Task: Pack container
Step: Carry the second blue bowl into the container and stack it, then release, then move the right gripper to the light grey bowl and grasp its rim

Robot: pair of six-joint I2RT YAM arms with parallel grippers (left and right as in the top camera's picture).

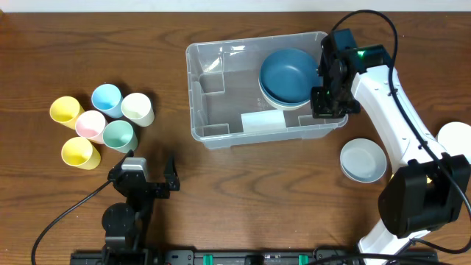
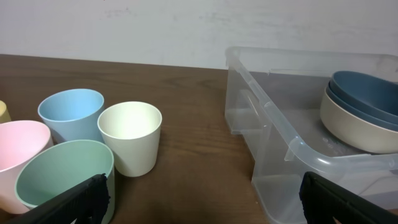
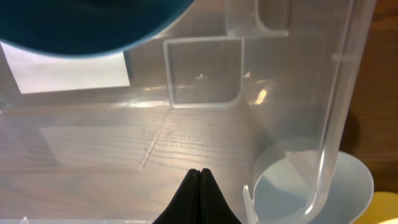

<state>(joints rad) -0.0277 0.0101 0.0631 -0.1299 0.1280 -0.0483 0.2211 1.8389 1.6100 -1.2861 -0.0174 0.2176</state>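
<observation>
The clear plastic container (image 1: 193,96) sits mid-table with a white label (image 1: 263,121) on its base. A dark blue bowl (image 1: 288,73) is nested in a cream bowl at its right end. My right gripper (image 1: 329,107) hovers over the container's right front corner. In the right wrist view its fingers (image 3: 200,171) are shut on nothing, above the container wall (image 3: 339,93), with the blue bowl (image 3: 81,25) at the top. My left gripper (image 1: 151,175) is open and empty, low near the front left. In its view the jaws (image 2: 199,202) frame bare table between the cups and the container.
Several cups cluster at the left: yellow (image 1: 65,110), blue (image 1: 107,98), cream (image 1: 137,108), pink (image 1: 90,125), green (image 1: 119,135), yellow (image 1: 79,153). A pale blue bowl (image 1: 363,160) stands right of the container and also shows in the right wrist view (image 3: 311,180). A white dish (image 1: 456,136) lies at the right edge.
</observation>
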